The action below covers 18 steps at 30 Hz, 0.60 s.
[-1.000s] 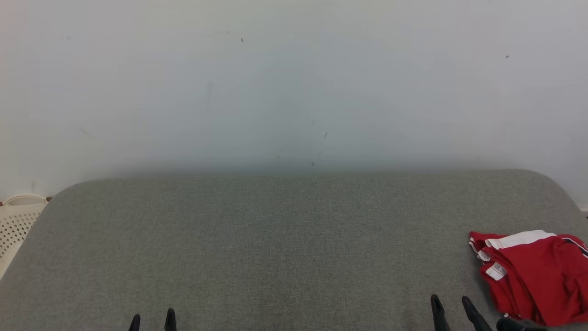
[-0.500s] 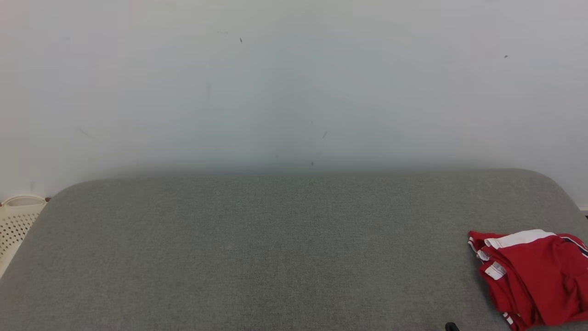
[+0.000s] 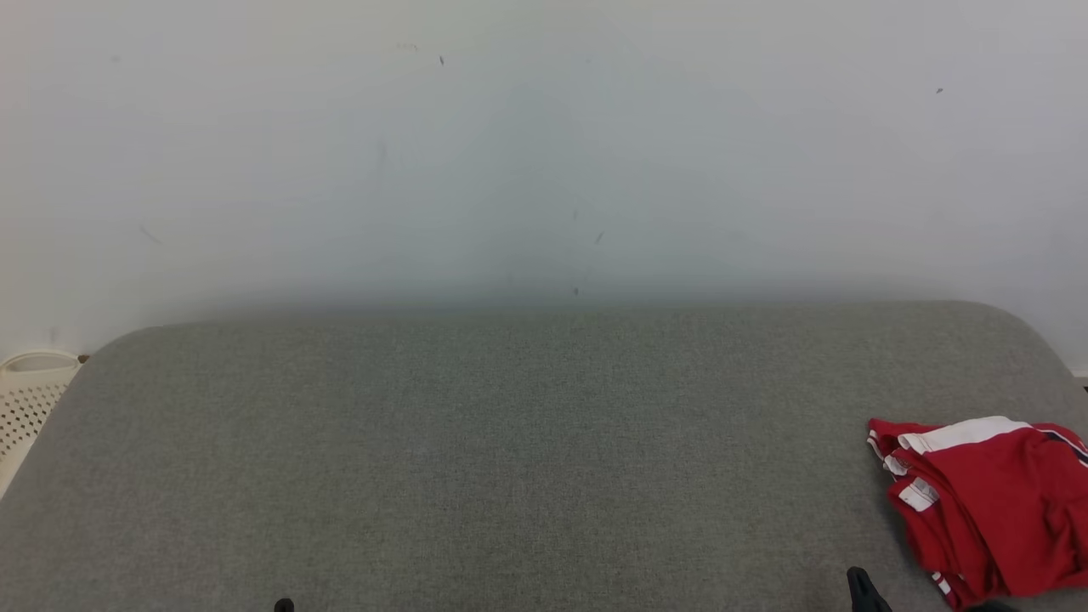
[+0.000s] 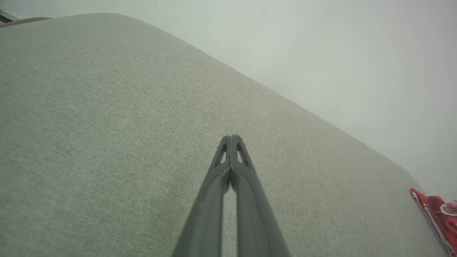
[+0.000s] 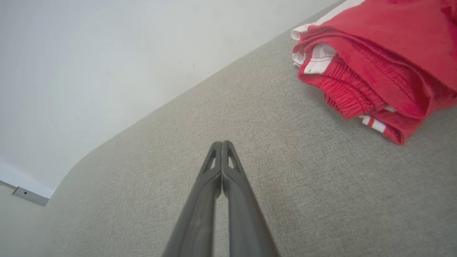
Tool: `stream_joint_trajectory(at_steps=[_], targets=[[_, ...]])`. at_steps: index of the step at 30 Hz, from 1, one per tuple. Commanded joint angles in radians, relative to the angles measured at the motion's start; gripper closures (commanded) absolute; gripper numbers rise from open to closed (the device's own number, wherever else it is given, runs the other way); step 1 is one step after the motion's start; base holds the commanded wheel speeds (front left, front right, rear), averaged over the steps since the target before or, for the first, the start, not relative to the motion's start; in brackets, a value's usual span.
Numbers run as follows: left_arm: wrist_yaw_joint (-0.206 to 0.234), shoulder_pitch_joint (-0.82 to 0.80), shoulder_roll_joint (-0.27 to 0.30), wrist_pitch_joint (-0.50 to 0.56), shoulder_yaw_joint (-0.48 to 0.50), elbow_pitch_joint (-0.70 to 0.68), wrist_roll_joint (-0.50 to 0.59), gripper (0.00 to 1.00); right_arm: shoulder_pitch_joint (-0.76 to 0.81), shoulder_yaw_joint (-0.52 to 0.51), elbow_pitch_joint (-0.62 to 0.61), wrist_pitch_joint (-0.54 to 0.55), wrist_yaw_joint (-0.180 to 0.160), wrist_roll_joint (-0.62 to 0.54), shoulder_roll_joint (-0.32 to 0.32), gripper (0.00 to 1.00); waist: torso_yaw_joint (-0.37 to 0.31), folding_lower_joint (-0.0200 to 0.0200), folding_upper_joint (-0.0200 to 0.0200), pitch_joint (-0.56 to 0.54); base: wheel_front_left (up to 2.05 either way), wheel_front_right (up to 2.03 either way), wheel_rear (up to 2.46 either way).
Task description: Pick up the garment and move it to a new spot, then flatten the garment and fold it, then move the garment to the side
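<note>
The garment (image 3: pixel 990 501) is red with white stripes and lies bunched in folds at the right end of the grey cushion (image 3: pixel 510 459). In the right wrist view the garment (image 5: pixel 375 67) fills the upper right, up and to the right of my right gripper (image 5: pixel 222 142), which is shut with nothing in it and apart from the cloth. Its tip (image 3: pixel 858 582) pokes up at the head view's bottom edge, just left of the garment. My left gripper (image 4: pixel 231 137) is shut and empty over bare cushion, and the garment's edge (image 4: pixel 437 214) sits far off at that view's right.
A pale wall (image 3: pixel 544 153) rises straight behind the cushion. A white perforated basket (image 3: pixel 25 391) stands off the cushion's left end. Bare grey fabric stretches across the middle and left.
Both grippers have gone from open to shut. Their fingers dropped out of the head view's bottom edge, then the tips came back. The camera has tilted slightly, shifting the whole scene.
</note>
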Motion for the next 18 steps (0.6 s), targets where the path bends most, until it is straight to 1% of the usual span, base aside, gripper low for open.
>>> stream_joint_trajectory(at_steps=[1,3,18], targets=[[-0.006,-0.037,0.000,0.004,0.006,-0.011,-0.029,1.00,-0.030,-0.008,-0.016,0.004,0.000,0.029,-0.001,1.00,0.000,0.0000,-0.0001,0.001,0.00,0.00,0.00],[-0.009,-0.050,-0.001,0.015,0.007,-0.011,-0.075,1.00,-0.039,-0.017,-0.017,0.011,0.000,0.075,-0.002,1.00,-0.001,0.0000,-0.0001,0.005,0.00,0.00,0.00],[-0.022,-0.110,-0.008,0.065,0.015,-0.006,-0.276,1.00,-0.083,-0.059,-0.020,0.048,-0.001,0.279,-0.002,1.00,-0.004,0.0000,-0.0001,0.026,0.00,0.00,0.00]])
